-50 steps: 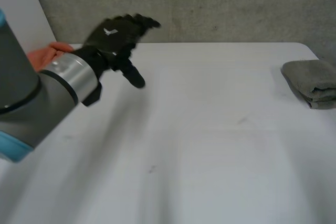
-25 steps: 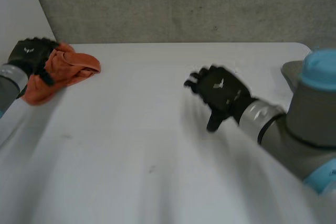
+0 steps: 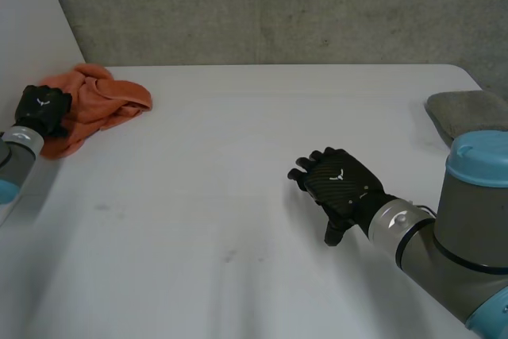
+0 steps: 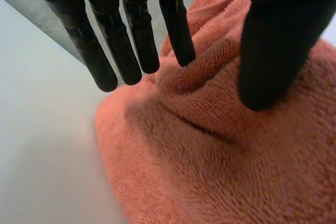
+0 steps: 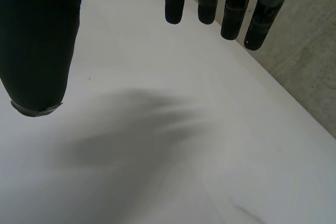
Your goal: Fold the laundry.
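Orange terry towel, plush ridge pinched between fingers and thumb of left hand; fingers of right hand straight, empty.

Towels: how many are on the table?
2. An orange towel lies crumpled at the far left corner, at the left hand; a folded grey towel sits at the right edge, partly behind the right arm.

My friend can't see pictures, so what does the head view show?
A robot's left hand pinches a crumpled orange towel at the far left corner of a white table. Its right hand hovers open over the middle, and a folded grey towel lies at the right edge.
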